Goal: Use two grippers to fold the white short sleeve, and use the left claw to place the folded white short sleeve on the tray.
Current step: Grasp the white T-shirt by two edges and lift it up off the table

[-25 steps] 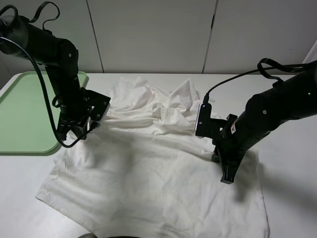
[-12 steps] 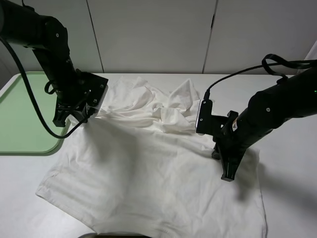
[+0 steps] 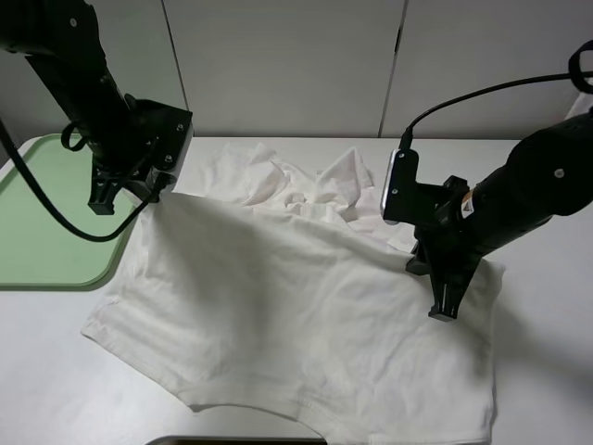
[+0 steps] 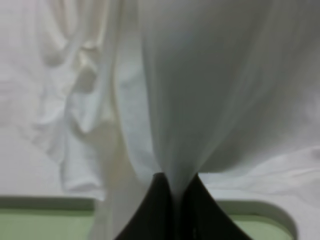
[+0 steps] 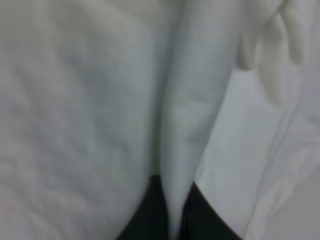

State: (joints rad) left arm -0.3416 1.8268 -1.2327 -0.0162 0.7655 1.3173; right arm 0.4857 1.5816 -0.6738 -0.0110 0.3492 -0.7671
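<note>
Raised shirt (image 3: 278, 297) edge hangs from left end effector (image 4: 175, 197) beside tray (image 3: 46, 232).

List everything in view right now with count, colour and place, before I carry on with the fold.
T-shirt: one, white, spread across the table's middle, bunched at the far side.
tray: one, pale green, left end of the table.
table: one, white, under everything.
wall panels: several, off-white, behind the table.
left arm: one, black, above the tray.
right arm: one, black, right side.
left tool: one, black, shut on the T-shirt.
right tool: one, black, shut on the T-shirt.
</note>
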